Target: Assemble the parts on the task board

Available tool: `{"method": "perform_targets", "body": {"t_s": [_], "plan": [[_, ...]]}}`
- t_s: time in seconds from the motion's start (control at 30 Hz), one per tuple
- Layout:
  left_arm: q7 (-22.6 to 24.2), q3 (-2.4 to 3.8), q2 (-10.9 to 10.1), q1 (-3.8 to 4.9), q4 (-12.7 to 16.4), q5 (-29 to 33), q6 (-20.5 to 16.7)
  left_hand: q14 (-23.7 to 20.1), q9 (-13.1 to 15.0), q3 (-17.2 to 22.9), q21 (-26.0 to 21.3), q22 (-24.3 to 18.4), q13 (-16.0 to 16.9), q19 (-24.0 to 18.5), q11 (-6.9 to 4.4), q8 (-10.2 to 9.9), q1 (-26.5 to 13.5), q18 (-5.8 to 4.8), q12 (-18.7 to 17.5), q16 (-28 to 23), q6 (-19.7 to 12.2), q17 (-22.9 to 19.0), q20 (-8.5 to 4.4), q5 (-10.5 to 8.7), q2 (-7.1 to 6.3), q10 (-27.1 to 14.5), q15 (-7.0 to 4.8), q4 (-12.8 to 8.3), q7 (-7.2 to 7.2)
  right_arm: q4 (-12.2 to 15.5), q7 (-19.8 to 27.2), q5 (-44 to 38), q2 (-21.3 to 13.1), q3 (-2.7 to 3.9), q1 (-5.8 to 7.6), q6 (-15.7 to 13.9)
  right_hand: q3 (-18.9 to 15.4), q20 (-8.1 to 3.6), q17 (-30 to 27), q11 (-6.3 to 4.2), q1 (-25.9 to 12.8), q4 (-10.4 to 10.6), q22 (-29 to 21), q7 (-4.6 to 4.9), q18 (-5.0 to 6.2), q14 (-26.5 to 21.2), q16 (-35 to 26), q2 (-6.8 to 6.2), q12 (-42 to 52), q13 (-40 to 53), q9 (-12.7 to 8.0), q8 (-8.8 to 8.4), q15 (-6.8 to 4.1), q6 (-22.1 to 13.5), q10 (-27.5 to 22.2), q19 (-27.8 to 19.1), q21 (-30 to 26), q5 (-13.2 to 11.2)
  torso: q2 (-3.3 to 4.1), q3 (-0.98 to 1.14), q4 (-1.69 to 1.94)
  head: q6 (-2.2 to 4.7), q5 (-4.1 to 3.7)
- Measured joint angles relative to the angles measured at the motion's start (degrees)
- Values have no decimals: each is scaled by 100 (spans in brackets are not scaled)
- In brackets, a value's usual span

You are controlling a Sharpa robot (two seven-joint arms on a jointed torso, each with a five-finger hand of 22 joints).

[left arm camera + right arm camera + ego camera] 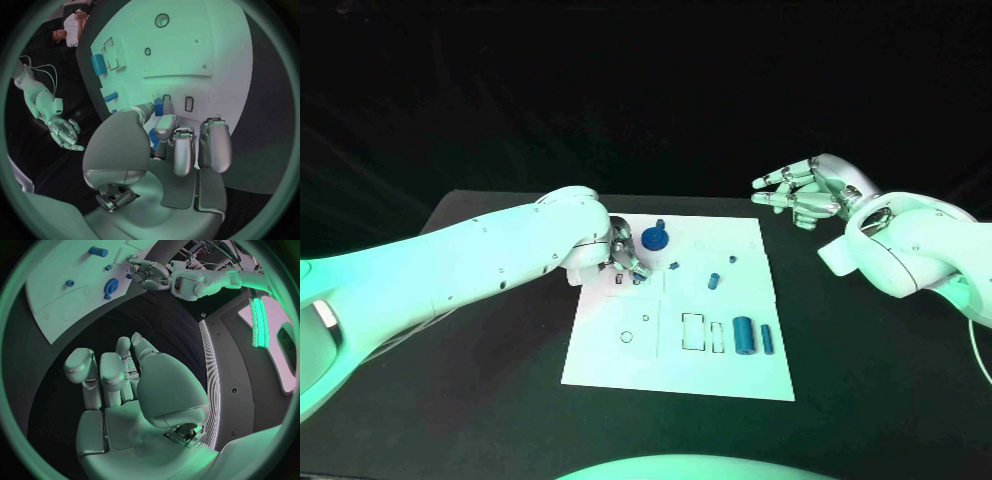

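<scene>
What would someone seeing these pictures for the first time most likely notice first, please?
Most striking is the white task board in the middle of the black table, with small blue parts on it: a gear-like piece near its far edge and two blue cylinders nearer the robot. The left hand works at the board's far left part, fingers pointing down above it, while the right hand is raised beyond the board's far right corner, holding nothing.

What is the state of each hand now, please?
Left hand: over the task board, fingers curled at a small blue part; a grip cannot be told.
Right hand: open, holding nothing, off the board.
</scene>
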Motion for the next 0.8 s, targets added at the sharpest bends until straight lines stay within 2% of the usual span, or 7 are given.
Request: {"method": "perform_targets", "body": {"t_s": [0.4,0.8], "plan": [[14,-2,-103,-40,138,-276,-180,0,54,88,0,0,-4,0,-19,34,-83,0,0,0,-10,-1,-1,20,-39,19,0,-45,10,-16,13,20,23,0,-6,3,0,0,9,1,0,0,0,-1,0,0,0,0,-21,-8,0,0,0,-1,1,0,0,-1,5,-8,1,-8,27],[-8,2,-106,-54,160,-520,-72,0,61,117,0,3,-44,0,-19,34,-125,0,0,0,-10,-1,-1,19,-81,19,0,-73,11,-27,17,29,31,0,-10,9,0,0,8,1,0,0,-6,-8,0,0,0,0,-21,-8,0,0,0,-8,2,0,0,21,7,-12,1,-48,47]]}}
